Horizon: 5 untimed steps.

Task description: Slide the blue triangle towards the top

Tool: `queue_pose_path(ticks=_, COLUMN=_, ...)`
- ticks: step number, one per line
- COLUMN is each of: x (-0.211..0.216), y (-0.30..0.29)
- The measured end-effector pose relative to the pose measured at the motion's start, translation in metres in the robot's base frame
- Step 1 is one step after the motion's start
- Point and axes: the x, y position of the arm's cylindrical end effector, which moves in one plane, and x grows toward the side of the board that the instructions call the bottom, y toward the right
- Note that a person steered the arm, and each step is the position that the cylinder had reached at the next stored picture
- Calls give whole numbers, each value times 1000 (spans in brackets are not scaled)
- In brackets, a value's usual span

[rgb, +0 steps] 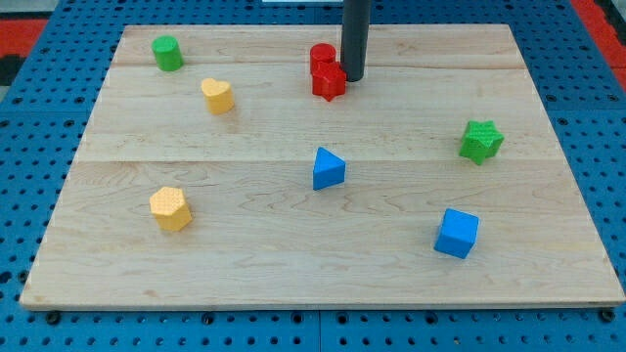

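Approach step in hand, by the look of things, with no contact yet on the target. Blue triangle [328, 168] sitting near the middle of the wooden worktop [264, 264], well apart from every other block. My tip [352, 78] planted near the view's top, just right of two red blocks: a red cylinder [322, 56] and, just below it, a red star-like block [330, 82], the tip touching or nearly touching the latter, hard to tell which. No jaws on this end effector, merely a straight dark rod, so nothing open, closed or gripped. Elsewhere: green cylinder [167, 53] at the view's top left, yellow heart-like block [217, 96] below and right of it, yellow hexagonal block [170, 208] toward the bottom left, green star [480, 141] at the right, blue cube [457, 233] toward the bottom right. Next move, as a judgement: travel down the view, skirting the triangle on one side rather than passing over it, to reach a spot just below it, then push straight toward the view's top. Risk worth noting: the red pair lies almost directly above the triangle, so a long push likely runs into them; an off-centre contact on a slanted face could also spin the triangle aside.
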Motion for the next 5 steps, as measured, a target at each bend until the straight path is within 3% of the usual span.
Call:
queue_pose_path(ticks=1, x=0, y=-13)
queue_pose_path(ticks=2, x=26, y=42)
queue_pose_path(ticks=4, x=176, y=67)
queue_pose_path(ticks=5, x=184, y=22)
